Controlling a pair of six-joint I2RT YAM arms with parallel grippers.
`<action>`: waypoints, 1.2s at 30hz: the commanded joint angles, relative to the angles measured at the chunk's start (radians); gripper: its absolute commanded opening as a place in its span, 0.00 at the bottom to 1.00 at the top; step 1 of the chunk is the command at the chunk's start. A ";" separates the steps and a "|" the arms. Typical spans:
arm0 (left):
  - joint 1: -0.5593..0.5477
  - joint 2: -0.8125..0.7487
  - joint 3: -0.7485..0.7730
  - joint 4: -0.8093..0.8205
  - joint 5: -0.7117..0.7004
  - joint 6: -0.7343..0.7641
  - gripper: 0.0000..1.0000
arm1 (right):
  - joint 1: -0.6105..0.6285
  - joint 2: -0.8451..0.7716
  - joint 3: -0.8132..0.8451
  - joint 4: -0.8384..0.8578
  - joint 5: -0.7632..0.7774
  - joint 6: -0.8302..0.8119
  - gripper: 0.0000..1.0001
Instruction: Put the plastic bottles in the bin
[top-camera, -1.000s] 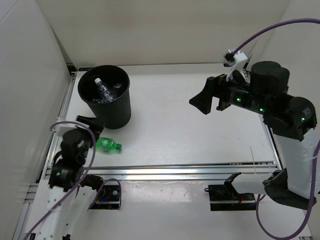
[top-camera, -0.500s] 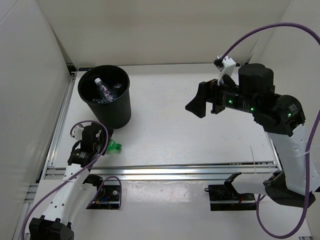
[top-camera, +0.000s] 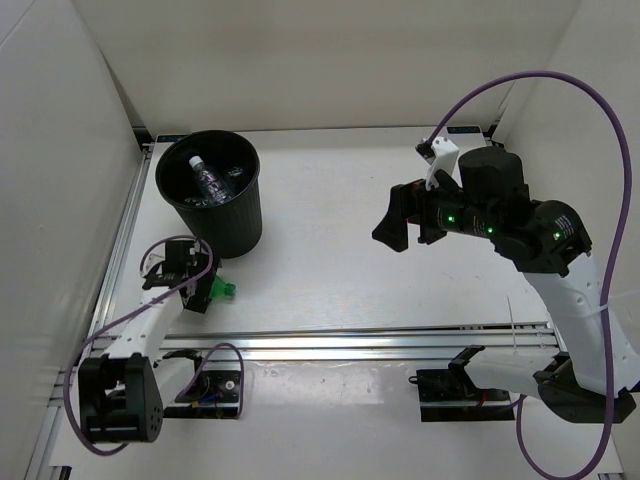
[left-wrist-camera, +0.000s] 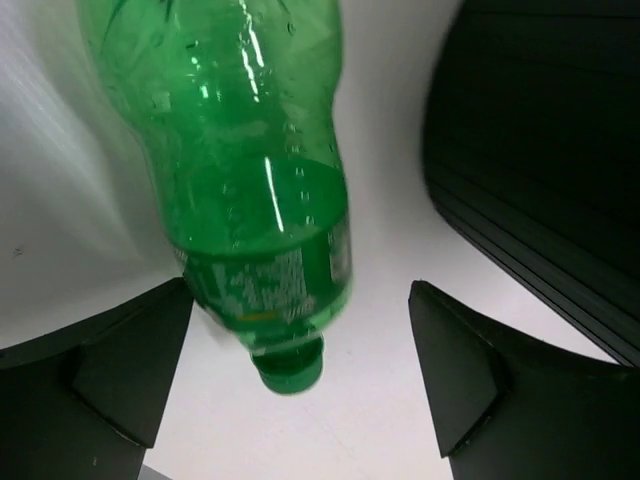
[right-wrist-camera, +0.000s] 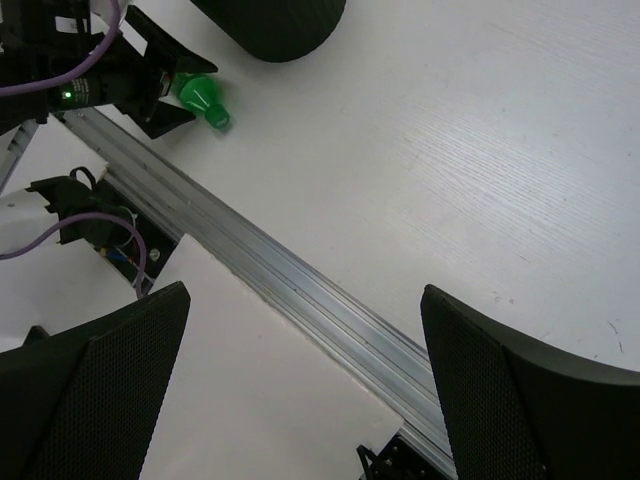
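Observation:
A translucent green bottle (top-camera: 225, 290) lies on the white table just in front of the black bin (top-camera: 245, 215). My left gripper (top-camera: 203, 288) is low over it, open. In the left wrist view the green bottle (left-wrist-camera: 250, 170) lies between the two fingers (left-wrist-camera: 120, 370), cap toward the bottom of the view, and the bin wall (left-wrist-camera: 540, 150) fills the upper right. Clear plastic bottles (top-camera: 209, 181) with blue labels lie inside the bin. My right gripper (top-camera: 405, 215) hangs open and empty over the table's right half. The right wrist view shows the green bottle (right-wrist-camera: 200, 95) far off at the upper left.
An aluminium rail (top-camera: 350, 340) runs along the near edge of the table. White walls close in the left, back and right sides. Purple cables loop from both arms, one of them beside the left wrist (top-camera: 170, 245).
My left arm has reached forward and down onto the green bottle, which now lies between its open fingers. My right arm has drifted slightly left and lower, still open.

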 joint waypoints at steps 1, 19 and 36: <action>0.017 0.057 0.044 0.012 0.047 0.013 1.00 | -0.007 -0.018 0.000 0.033 0.010 0.000 1.00; 0.047 -0.298 0.201 -0.360 -0.063 -0.021 0.48 | -0.035 0.028 0.046 -0.021 0.059 -0.038 1.00; -0.036 0.319 1.233 -0.402 -0.225 0.387 0.48 | -0.125 0.203 0.081 0.071 -0.116 0.100 1.00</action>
